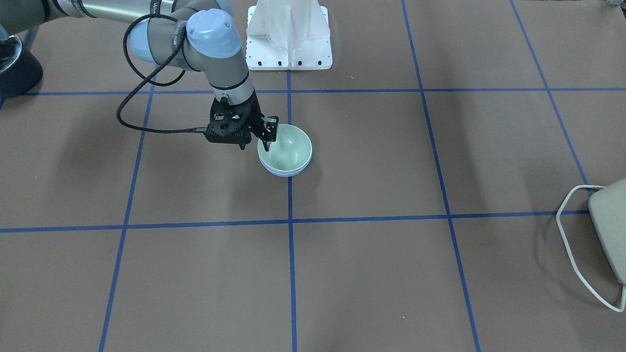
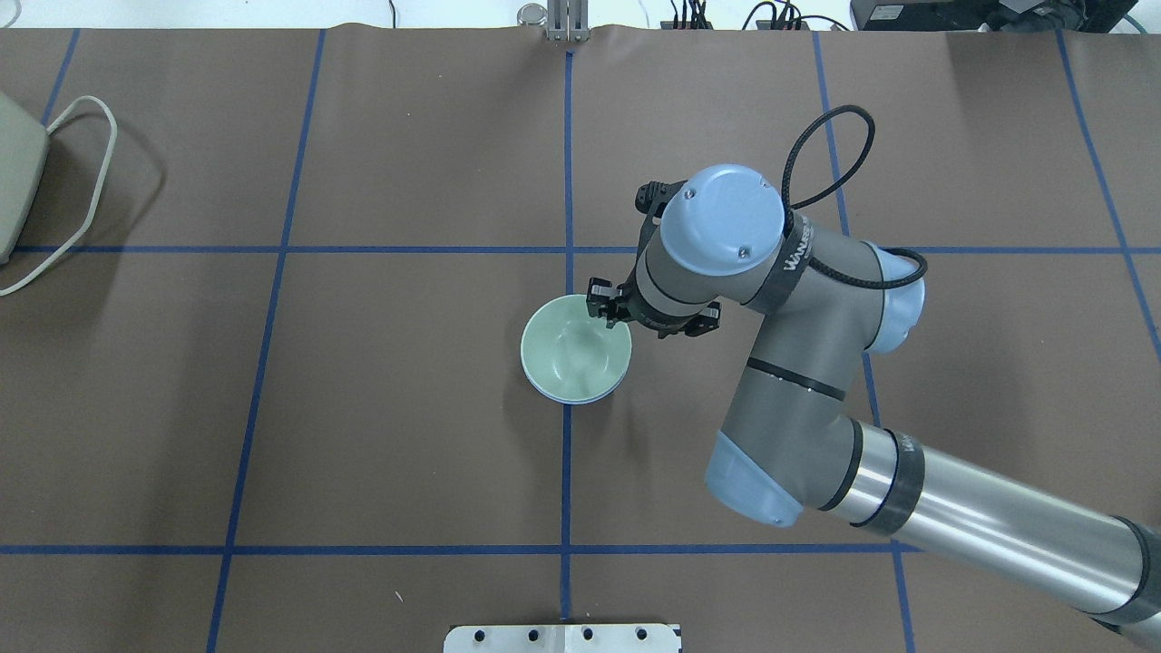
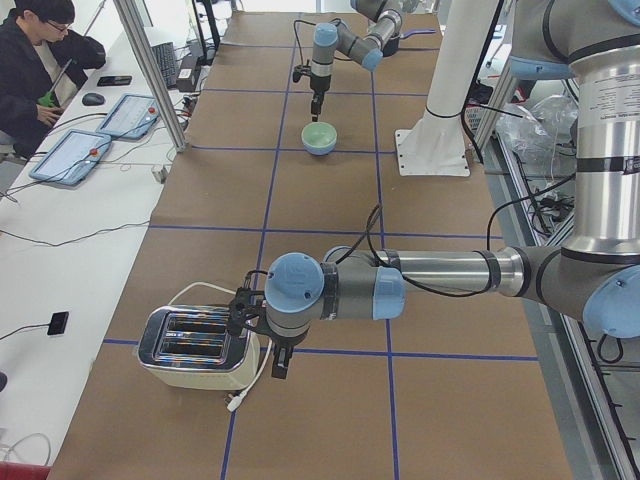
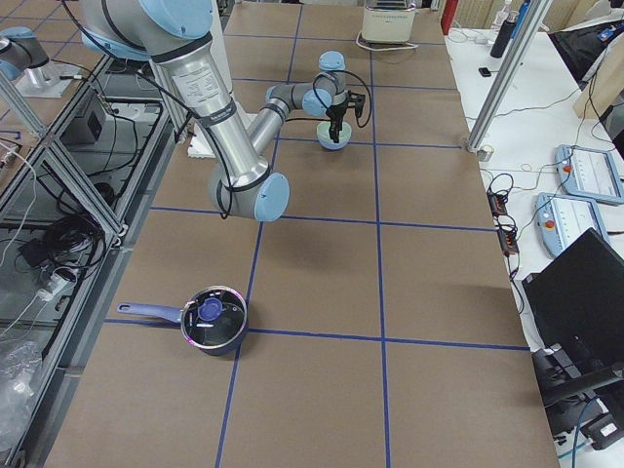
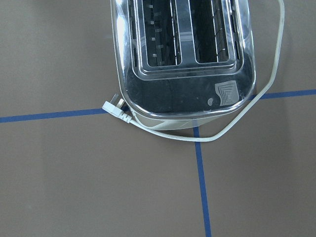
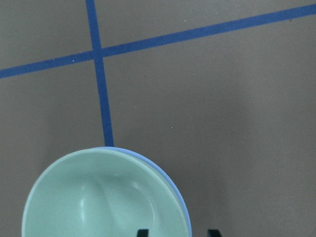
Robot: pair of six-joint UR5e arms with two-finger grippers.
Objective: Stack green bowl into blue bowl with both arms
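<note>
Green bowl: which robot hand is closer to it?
Right. The right gripper straddles the rim of the green bowl; the left gripper hangs far away by the toaster.

- Brown paper-covered worktop (image 1: 371, 274), divided into large squares by blue tape lines (image 1: 289, 244).
- Small round glossy periwinkle-blue bowl (image 1: 286, 173) stands on the centre tape line, with a pale mint-green bowl (image 1: 288, 146) nested inside it.
- White metal pedestal base (image 1: 288, 34) stands at the robot's edge.
- Chrome-and-cream two-slot toaster (image 3: 195, 345) sits toward the robot's left end, its white cord (image 5: 237, 123) lying loose beside it.
- Dark lidded saucepan (image 4: 213, 320) sits toward the right end.
</note>
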